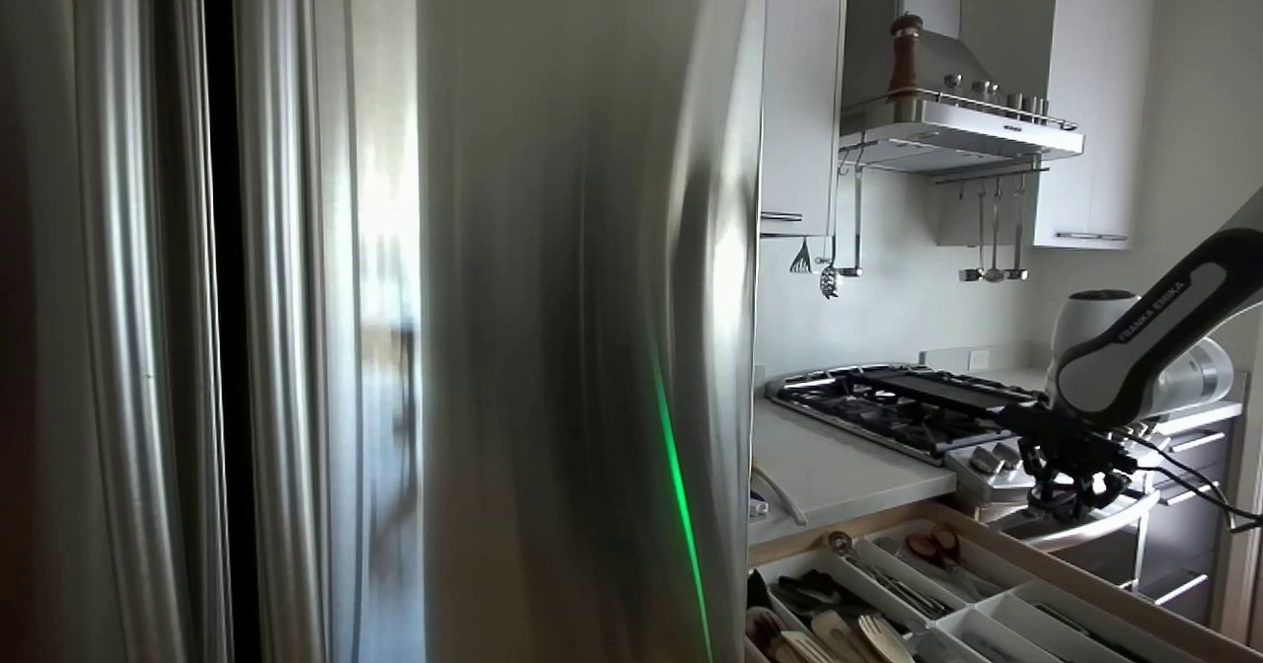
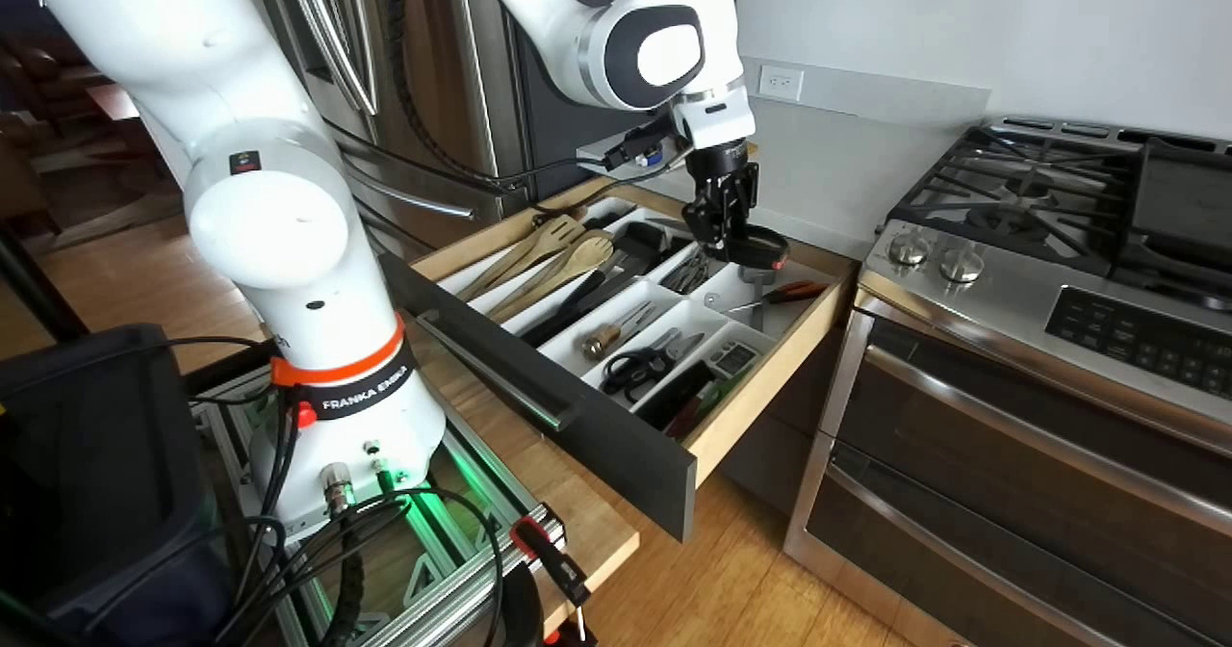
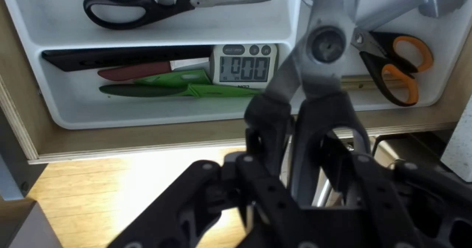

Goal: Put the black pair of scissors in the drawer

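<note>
Black scissors are in the gripper, above the pulled-out drawer and not yet set inside. Left to right across the wrist view, we see a red-handled knife, kitchen shears and a digital timer in the white organizer tray; then the held pair, its blades reaching ahead of the fingers, which look pinched on the dark handles; then orange-handled scissors in the compartment behind.

We read the step as placing — only lowering and letting go seem left. Next we should pick a compartment with room, ease down without the blades catching a divider or the orange-handled pair, then spread the fingers.

In an exterior view, the Franka arm stands at the left and arches over to the middle, wrist bent so the gripper points down over the drawer's rear part; the gas range sits to the right. The blade tips run past the wrist view's edge — we cannot tell how near the tray they are.
</note>
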